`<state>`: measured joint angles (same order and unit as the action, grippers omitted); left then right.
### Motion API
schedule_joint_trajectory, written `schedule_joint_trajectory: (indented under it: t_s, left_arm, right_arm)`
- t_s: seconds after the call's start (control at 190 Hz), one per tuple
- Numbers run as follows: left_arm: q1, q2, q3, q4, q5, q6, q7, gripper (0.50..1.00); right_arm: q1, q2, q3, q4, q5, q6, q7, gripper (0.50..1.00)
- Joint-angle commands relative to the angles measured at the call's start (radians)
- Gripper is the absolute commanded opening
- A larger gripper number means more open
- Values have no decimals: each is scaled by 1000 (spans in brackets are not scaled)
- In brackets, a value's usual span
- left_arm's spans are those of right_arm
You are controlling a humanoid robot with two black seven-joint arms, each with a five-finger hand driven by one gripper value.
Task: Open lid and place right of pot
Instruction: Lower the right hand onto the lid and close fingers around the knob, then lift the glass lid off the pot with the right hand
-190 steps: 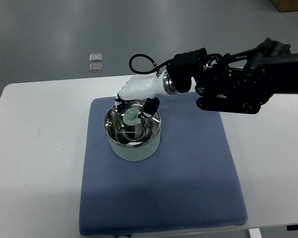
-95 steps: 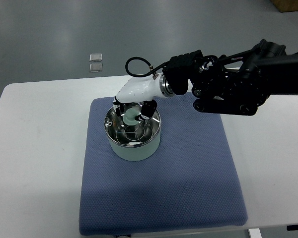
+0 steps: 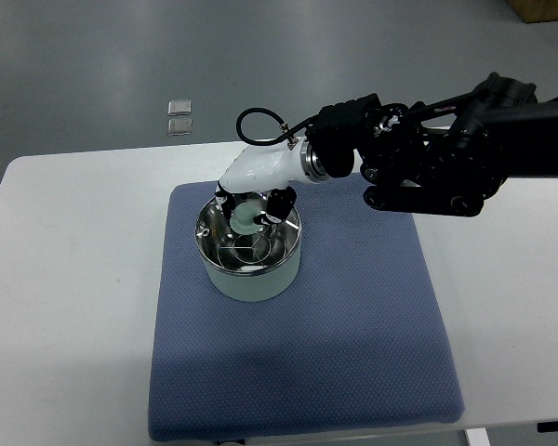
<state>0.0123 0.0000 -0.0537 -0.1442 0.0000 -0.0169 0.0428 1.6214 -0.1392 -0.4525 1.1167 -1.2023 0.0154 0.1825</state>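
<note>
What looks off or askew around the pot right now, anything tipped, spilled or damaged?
Nothing stands out. The pot stands upright on the blue mat, the lid sits level on it, and the right hand is over the lid's knob. No spill or damage shows.

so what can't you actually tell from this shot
- Top view: whether the right hand has truly closed on the lid knob; its fingers show on either side of the knob, but not whether they press on it.
- Whether the lid has left the pot: the steep downward angle hides any gap.
- Two small squares on the floor: too small to identify.
- Left arm: out of view.
</note>
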Motion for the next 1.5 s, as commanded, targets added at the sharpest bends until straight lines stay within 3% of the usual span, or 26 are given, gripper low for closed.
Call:
schedule_joint_trajectory:
  t_s: [0.0, 0.874, 0.916, 1.021, 1.495]
  left_arm:
    - [0, 0, 0, 0, 0, 0, 0, 1000]
    - [0, 0, 0, 0, 0, 0, 0, 1000]
    - [0, 0, 0, 0, 0, 0, 0, 1000]
    - [0, 0, 0, 0, 0, 0, 0, 1000]
    - [0, 0, 0, 0, 0, 0, 0, 1000]
  right_arm:
    - [0, 0, 0, 0, -3, 0, 0, 654]
    - [-2, 1, -3, -2, -3, 0, -2, 643]
    - [-3, 1, -3, -2, -3, 0, -2, 631]
    - [-5, 1, -3, -2, -5, 5, -2, 501]
    - [8, -17, 0, 0, -13, 23, 11, 500]
